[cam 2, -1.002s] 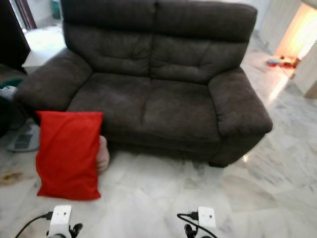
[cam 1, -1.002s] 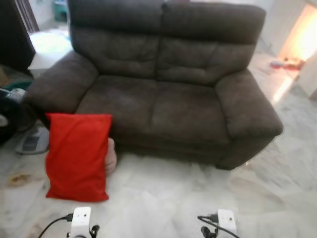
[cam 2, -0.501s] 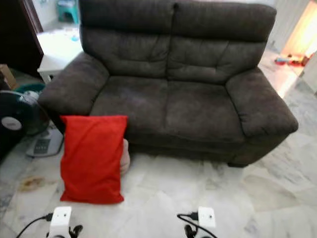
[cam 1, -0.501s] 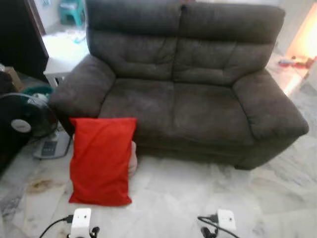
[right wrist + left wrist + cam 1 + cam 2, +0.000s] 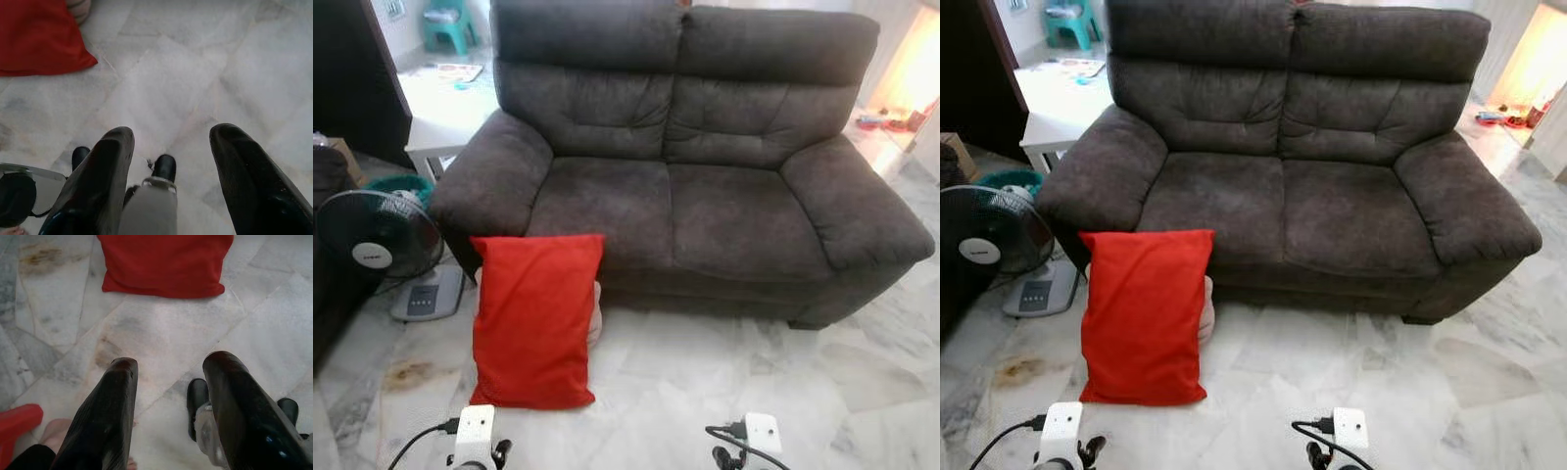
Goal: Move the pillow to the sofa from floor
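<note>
Red pillow [image 5: 536, 321] leans upright against the sofa [image 5: 705, 196] front on the marble floor [image 5: 705, 392]; left pincer [image 5: 168, 377] and right pincer [image 5: 171, 147] hang spread, empty, ahead of pickup

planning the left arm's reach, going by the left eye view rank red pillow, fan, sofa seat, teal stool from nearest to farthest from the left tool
From the left tool:
1. Red pillow, just ahead, leaning on the sofa front.
2. Fan, further left.
3. Sofa seat, ahead, to the right.
4. Teal stool, far back left.

Black round floor fan [image 5: 378, 233] on grey base, left; white low table [image 5: 1056, 110]; teal plastic stool [image 5: 447, 27]; pale object, possibly a cushion [image 5: 1205, 308]; white-grey marble tile floor [image 5: 705, 372].
</note>
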